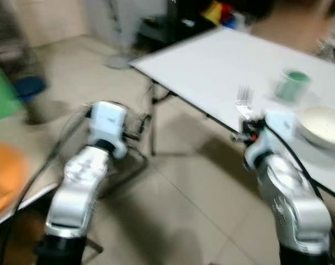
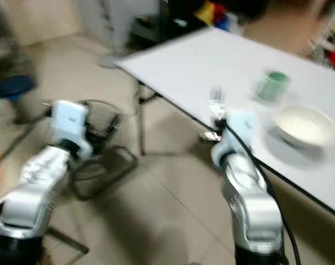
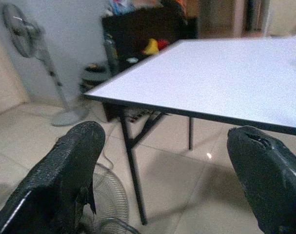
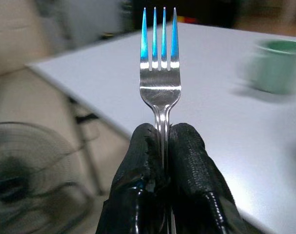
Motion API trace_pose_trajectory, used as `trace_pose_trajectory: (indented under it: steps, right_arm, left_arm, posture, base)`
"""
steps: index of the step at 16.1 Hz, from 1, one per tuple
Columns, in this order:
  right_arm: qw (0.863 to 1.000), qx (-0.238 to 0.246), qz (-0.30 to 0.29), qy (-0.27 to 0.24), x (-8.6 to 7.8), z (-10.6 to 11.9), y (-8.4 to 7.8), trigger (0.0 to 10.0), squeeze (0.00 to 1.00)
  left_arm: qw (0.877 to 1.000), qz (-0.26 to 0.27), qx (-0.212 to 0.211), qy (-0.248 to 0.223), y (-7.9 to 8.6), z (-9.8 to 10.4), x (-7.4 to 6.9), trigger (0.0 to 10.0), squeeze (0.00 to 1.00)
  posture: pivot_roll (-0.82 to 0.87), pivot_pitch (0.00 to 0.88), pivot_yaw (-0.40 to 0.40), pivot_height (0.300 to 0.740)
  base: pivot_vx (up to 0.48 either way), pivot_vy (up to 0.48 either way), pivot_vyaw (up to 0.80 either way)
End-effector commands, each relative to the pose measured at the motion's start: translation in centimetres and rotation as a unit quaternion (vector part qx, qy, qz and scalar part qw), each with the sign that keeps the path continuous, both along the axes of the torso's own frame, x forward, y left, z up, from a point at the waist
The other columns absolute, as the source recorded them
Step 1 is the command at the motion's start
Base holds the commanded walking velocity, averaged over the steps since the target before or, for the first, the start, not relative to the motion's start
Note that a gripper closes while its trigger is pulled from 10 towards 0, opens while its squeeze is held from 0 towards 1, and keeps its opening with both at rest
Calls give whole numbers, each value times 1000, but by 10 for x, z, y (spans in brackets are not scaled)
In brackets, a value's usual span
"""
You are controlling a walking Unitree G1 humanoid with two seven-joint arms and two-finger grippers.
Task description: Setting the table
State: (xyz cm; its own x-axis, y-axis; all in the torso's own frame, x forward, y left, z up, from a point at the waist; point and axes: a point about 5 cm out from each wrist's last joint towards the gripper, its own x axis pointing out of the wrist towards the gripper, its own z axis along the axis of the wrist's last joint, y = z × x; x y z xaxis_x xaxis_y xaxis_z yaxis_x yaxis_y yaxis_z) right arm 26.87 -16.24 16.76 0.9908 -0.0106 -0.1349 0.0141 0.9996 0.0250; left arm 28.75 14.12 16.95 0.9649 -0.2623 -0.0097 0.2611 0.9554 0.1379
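Observation:
A silver fork (image 4: 160, 63) is held about level, tines forward, pinched by its handle in my right gripper (image 4: 161, 141), which is shut on it. In the eye views that fork (image 1: 244, 100) is held over the near edge of the white table (image 1: 211, 66). On the table stand a green cup (image 1: 292, 84) and, nearer me, a white bowl (image 1: 324, 125). The cup (image 4: 278, 72) lies ahead of the fork to one side. My left gripper (image 3: 167, 170) is open and holds nothing, out over the floor short of the table's corner (image 3: 94, 93).
A floor fan lies on the tiles (image 2: 101, 138) by my left arm (image 1: 81, 176). A standing fan (image 3: 28, 44) and dark shelves with clutter (image 3: 143, 39) are behind the table. A blue stool (image 1: 29, 88) and an orange item (image 1: 4, 171) are at the left.

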Motion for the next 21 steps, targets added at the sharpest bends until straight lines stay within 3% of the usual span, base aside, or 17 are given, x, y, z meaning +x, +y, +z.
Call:
trace_pose_trajectory:
  steps: [1, 13, 20, 21]
  right_arm:
    - [1000, -1, -11, 4, -1, -1, -5, 10000, 0]
    - [1000, -14, -4, 0, -2, 3, -5, 10000, 0]
    - [995, -52, 80, -6, 19, 32, -12, 10000, 0]
    - [991, -68, 112, 8, 32, 38, -13, 10000, 0]
  left_arm:
    - [1000, -15, -2, -8, -7, 3, 0, 10000, 0]
    - [999, -32, 4, -11, -8, 3, 0, 10000, 0]
    - [999, -45, 12, 0, -4, -2, -1, 10000, 0]
    - [998, -56, 19, 3, -5, -2, 0, 10000, 0]
  posture:
    - [52, 0, 24, 740]
    - [44, 0, 38, 740]
    - [24, 0, 57, 740]
    - [21, 0, 59, 740]
  base:
    - [277, 0, -788]
    - [286, 0, -781]
    - [156, 0, 0]
    - [0, 0, 0]
